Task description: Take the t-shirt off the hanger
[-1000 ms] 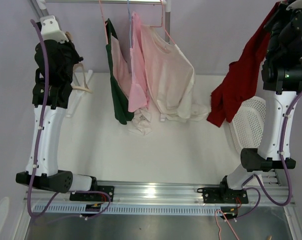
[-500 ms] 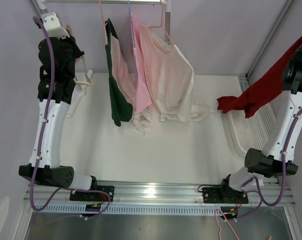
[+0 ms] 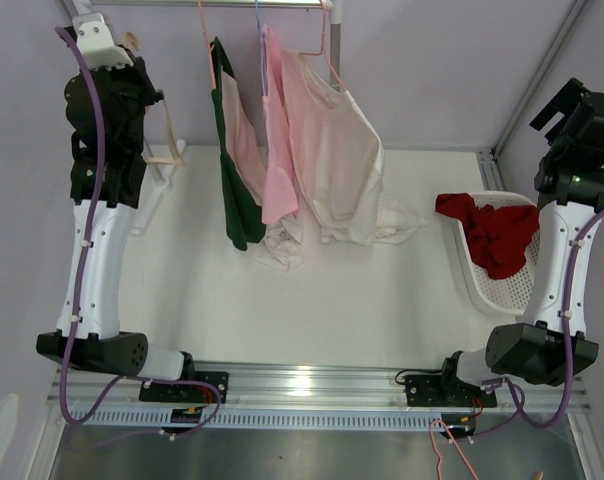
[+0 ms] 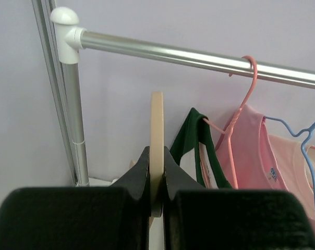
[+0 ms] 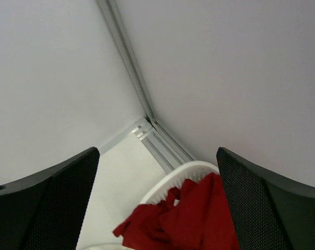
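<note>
Recorded left gripper point(image 4: 156, 172) shut tight on a bare beige hanger point(image 4: 157, 130), pinched edge-on between both fingers, raised near the upright post point(image 4: 74, 120) and just below the rail point(image 4: 199, 54). Logged beside it on the rail: pink hanger point(image 4: 235, 120), blue hanger point(image 4: 303, 156), green garment point(image 4: 196, 135), pink shirt point(image 4: 251, 156), and, in the top view, a cream shirt point(image 3: 332, 150) hanging furthest right. Recorded right gripper point(image 5: 157, 200) spread wide and holding nothing, poised high above the white basket point(image 5: 170, 181) at the table's right edge. Located red t-shirt point(image 3: 492, 232) off its hanger and heaped inside that basket, one corner lapped over the rim on the table side. Judged the task all but done, with only the hanger left to put away. Flagged as risks: hanger pivoting or slipping in so thin a pinch if swung fast; hook or hanger tip knocking the post or catching the green garment close alongside, dragging clothes along the rail; overhanging corner of the t-shirt sliding out onto the table if the basket were nudged; right fingers snagging the cloth if lowered without need.
</note>
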